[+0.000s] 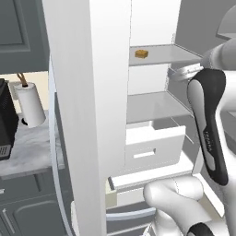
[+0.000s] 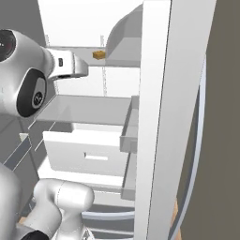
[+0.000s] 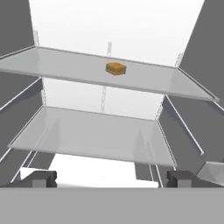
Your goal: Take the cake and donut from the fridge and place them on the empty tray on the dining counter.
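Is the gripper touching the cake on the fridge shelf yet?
Apart. In the hand view the gripper stands open at the bottom, and the cake sits far ahead on the upper shelf, with bare shelf between.

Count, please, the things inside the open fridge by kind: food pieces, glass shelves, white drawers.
Small tan-brown squarish cake piece: 1
Flat grey glass shelves, upper and lower: 2
White plastic drawer with a slot handle: 1
Total: 4
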Robot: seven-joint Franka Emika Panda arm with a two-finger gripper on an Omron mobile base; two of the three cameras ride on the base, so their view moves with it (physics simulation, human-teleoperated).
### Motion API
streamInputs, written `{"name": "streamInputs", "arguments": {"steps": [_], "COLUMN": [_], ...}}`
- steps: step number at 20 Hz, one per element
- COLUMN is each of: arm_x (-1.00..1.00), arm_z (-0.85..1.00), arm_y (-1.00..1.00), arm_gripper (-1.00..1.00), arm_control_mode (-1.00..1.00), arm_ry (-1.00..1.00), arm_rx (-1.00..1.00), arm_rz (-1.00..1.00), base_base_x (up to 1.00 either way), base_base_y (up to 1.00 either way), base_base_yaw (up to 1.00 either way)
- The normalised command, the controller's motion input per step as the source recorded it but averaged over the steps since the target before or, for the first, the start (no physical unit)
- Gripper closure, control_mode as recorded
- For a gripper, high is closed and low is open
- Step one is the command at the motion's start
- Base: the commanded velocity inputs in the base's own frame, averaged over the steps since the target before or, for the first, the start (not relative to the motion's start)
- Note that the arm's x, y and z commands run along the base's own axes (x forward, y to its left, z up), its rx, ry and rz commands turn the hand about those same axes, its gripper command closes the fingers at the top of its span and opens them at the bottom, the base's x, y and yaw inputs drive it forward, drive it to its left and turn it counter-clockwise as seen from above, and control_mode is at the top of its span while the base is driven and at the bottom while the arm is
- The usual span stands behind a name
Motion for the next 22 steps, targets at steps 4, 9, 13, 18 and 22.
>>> {"name": "streamInputs", "arguments": {"steps": [4,9,13,18,22], "arm_x": [0.00,0.03,0.18,0.54,0.75], "arm_z": [0.00,0.00,0.04,0.14,0.16], "arm_y": [0.21,0.18,0.01,0.00,0.00], "arm_gripper": [-1.00,-1.00,-1.00,-1.00,-1.00], "arm_control_mode": [-1.00,-1.00,-1.00,-1.00,-1.00], "arm_ry": [-0.11,-0.18,-0.10,0.20,0.32], "arm_rx": [0.08,0.10,0.15,0.05,0.00], "arm_rz": [-0.02,-0.10,-0.09,0.00,0.01], "base_base_x": [0.00,0.00,0.00,0.00,0.00], "base_base_y": [0.00,0.00,0.00,0.00,0.00], "base_base_yaw": [0.00,0.00,0.00,0.00,0.00]}}
